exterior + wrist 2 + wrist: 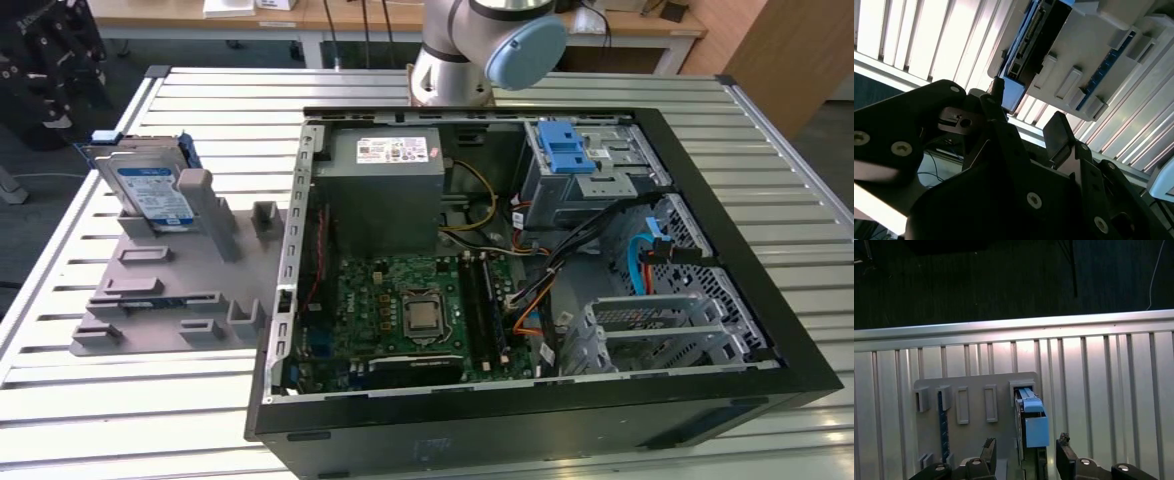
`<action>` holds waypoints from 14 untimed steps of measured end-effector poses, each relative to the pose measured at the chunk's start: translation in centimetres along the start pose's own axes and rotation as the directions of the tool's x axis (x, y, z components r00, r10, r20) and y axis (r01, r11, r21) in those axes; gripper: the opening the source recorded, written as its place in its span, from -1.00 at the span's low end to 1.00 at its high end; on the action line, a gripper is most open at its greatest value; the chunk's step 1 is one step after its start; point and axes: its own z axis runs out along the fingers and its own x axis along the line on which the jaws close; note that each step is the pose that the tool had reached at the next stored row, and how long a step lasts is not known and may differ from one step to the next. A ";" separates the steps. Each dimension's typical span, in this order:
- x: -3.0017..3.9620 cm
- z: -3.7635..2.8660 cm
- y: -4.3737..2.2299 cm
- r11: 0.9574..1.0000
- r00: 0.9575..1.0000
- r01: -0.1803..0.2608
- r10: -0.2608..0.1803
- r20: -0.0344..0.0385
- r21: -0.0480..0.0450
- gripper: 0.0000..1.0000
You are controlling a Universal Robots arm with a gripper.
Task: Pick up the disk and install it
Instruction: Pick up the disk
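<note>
While the opened computer case (534, 270) lies across the lower centre of the exterior view, the disk (147, 190) stands on edge farther back at upper left, slotted in a grey holder (174, 290) on the slatted table (160, 410). In both wrist views the gripper (1025, 447) (1026, 125) hangs near it, partly open and empty. Pickup and installation both appear undone.
</note>
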 end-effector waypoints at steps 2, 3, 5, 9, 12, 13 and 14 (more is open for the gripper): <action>-0.03 0.05 0.00 1.000 1.000 0.000 0.000 0.000 0.000 0.18; -0.06 0.10 0.00 1.000 1.000 0.000 0.000 0.000 0.000 0.18; -0.11 0.19 0.02 1.000 1.000 0.000 0.000 0.000 0.000 0.18; -0.11 0.57 0.12 1.000 1.000 0.001 -0.001 0.000 0.000 0.18; -0.12 0.80 0.12 1.000 1.000 0.001 -0.001 0.000 0.000 0.18; -0.12 0.80 0.13 1.000 1.000 0.001 -0.001 0.000 0.000 0.18; -0.12 0.80 0.13 1.000 1.000 0.001 -0.001 0.000 0.000 0.18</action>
